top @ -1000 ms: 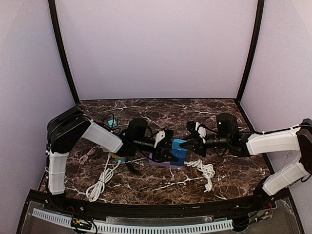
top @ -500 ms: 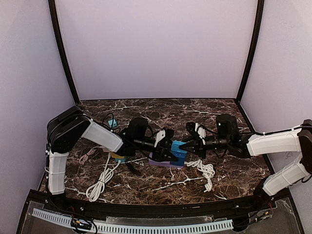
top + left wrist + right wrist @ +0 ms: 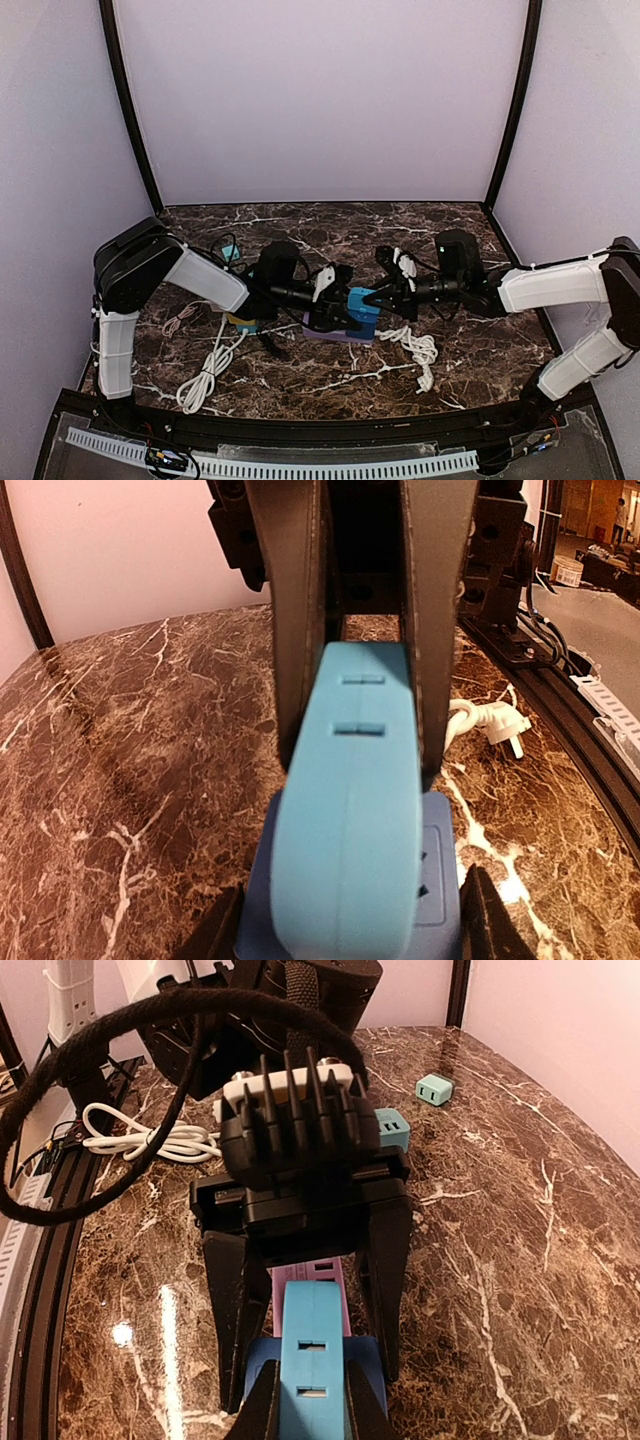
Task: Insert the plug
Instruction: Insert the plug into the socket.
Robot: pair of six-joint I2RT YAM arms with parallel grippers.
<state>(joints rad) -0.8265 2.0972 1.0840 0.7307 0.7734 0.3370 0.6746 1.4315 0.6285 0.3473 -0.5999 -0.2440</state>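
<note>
The right tool pinches the slotted end of the light-blue rectangular plastic plug, which lies atop the dark-blue plastic socket block; the left tool clamps that block's sides

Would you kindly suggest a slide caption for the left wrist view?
Right gripper holds the light-blue plug atop the dark-blue socket block, which the left gripper grips.

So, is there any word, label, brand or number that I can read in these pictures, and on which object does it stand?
None: no view shows readable text.
The light blue plastic plug block carries only two plain slots.
The dark blue socket base shows only holes.
The small teal cube charger and the white cable plug show no marking that can be read.
</note>
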